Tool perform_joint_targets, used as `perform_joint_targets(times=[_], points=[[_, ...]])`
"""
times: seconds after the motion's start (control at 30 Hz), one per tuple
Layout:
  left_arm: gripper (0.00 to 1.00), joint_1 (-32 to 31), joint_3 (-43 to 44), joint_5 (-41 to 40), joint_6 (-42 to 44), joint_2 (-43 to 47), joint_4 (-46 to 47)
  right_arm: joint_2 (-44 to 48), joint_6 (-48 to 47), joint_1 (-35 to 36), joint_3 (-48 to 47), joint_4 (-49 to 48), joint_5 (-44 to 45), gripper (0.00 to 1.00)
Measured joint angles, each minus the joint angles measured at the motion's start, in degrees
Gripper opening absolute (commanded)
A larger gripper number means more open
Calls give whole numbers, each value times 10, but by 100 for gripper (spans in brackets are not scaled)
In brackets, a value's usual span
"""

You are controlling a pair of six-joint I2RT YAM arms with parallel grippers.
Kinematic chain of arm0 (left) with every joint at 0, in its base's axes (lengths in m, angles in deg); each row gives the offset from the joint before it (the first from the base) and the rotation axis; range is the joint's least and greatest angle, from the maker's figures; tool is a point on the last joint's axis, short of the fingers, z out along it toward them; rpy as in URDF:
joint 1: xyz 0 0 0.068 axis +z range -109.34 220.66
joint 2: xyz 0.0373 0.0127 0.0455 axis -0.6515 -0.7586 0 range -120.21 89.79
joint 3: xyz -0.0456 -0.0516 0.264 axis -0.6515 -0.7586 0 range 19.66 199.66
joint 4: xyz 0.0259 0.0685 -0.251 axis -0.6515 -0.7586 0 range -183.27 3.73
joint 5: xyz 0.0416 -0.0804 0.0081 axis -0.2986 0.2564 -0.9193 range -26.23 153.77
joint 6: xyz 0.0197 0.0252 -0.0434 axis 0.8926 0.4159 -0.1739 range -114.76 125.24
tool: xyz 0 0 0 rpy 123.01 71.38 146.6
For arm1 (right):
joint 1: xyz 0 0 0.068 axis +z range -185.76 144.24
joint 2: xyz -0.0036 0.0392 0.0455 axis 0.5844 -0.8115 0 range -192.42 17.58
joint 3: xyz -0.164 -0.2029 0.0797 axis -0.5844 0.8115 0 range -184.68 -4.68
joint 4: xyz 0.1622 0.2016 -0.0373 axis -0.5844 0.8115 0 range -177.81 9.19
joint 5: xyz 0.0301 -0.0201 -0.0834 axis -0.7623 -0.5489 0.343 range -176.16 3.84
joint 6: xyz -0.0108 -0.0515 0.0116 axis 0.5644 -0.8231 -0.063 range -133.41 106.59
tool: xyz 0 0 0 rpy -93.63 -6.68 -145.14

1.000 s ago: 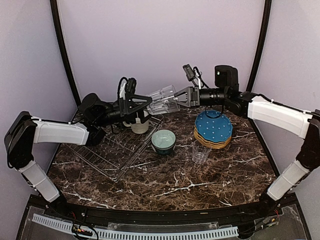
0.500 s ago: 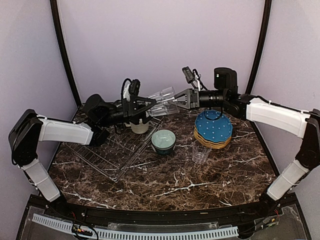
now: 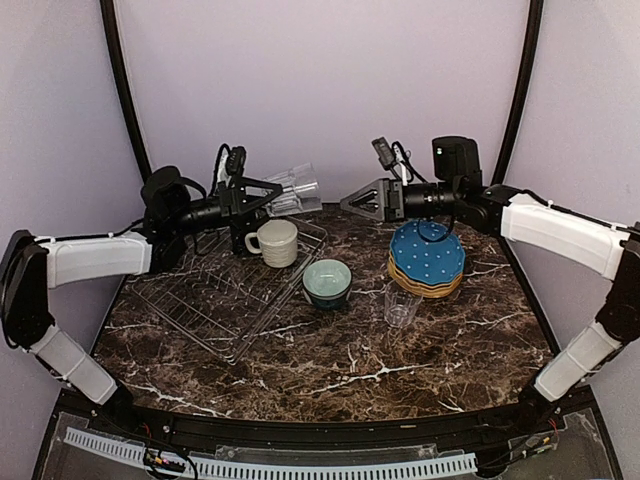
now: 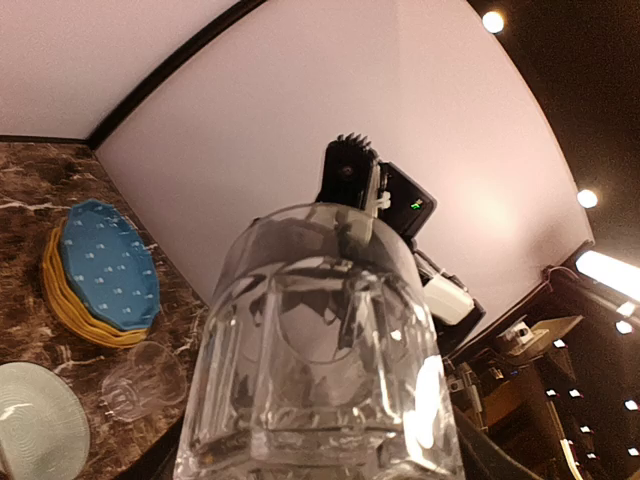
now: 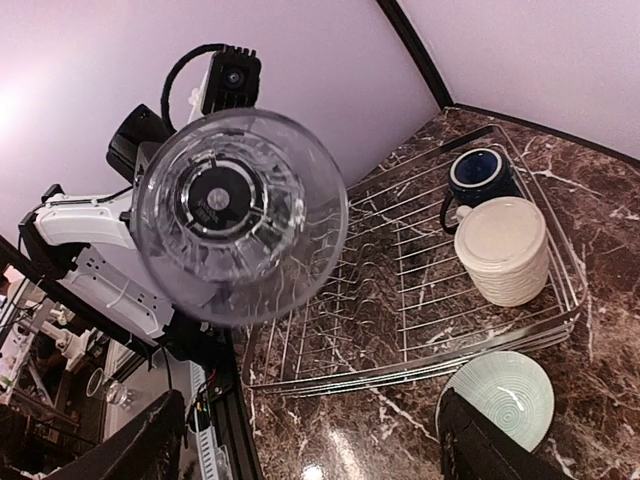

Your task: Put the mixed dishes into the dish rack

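My left gripper [image 3: 262, 194] is shut on the clear ribbed glass [image 3: 290, 190], held on its side in the air above the far end of the dish rack [image 3: 215, 305]. The glass [image 4: 320, 350] fills the left wrist view. My right gripper [image 3: 352, 202] stands open and apart from the glass [image 5: 240, 215], whose mouth faces me in the right wrist view. A cream mug [image 3: 277, 243] and a dark blue mug [image 5: 480, 175] stand in the rack's far corner. The pale-teal bowl [image 3: 327, 281] sits on the table beside the rack. The blue dotted plate [image 3: 427, 252] tops a stack over a mustard-yellow plate [image 3: 425, 287].
A small clear tumbler [image 3: 401, 308] stands on the marble table [image 3: 400, 370] in front of the plate stack. The rack's wire grid [image 5: 400, 300] lies bare from the mugs toward its near end. Purple walls close the back and sides.
My right gripper has opened, let go of the glass and drawn back to the right. The left arm has carried the glass left and toward the back wall.
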Motion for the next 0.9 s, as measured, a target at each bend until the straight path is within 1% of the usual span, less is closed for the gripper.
perform_joint_targets(times=[0.03,0.07,0.13,0.17,0.23,0.3,0.4,0.5,0.63,0.77,0.9], points=[[1,12,4,-5,37,21,-56,6,-3,-5,2,4,5,85],[1,25,19,-17,91,48,-153,15,-7,-10,4,11,12,85],[1,35,70,-58,195,80,-313,33,-13,-18,11,19,22,85],[1,35,96,-77,238,87,-375,39,-16,-23,14,21,26,85],[1,34,165,-131,329,91,-514,47,-19,-26,19,22,33,85],[1,33,220,-176,396,83,-620,49,-21,-27,24,23,37,85],[1,33,295,-246,480,49,-762,48,-23,-27,34,28,45,85],[1,33,344,-301,538,-1,-869,49,-31,-27,43,42,58,85],[1,33,368,-347,591,-60,-970,53,-42,-28,54,63,81,85],[1,30,372,-377,622,-96,-1029,63,-49,-30,64,77,96,85],[1,13,389,-400,645,-128,-1061,66,-50,-31,72,78,104,85]])
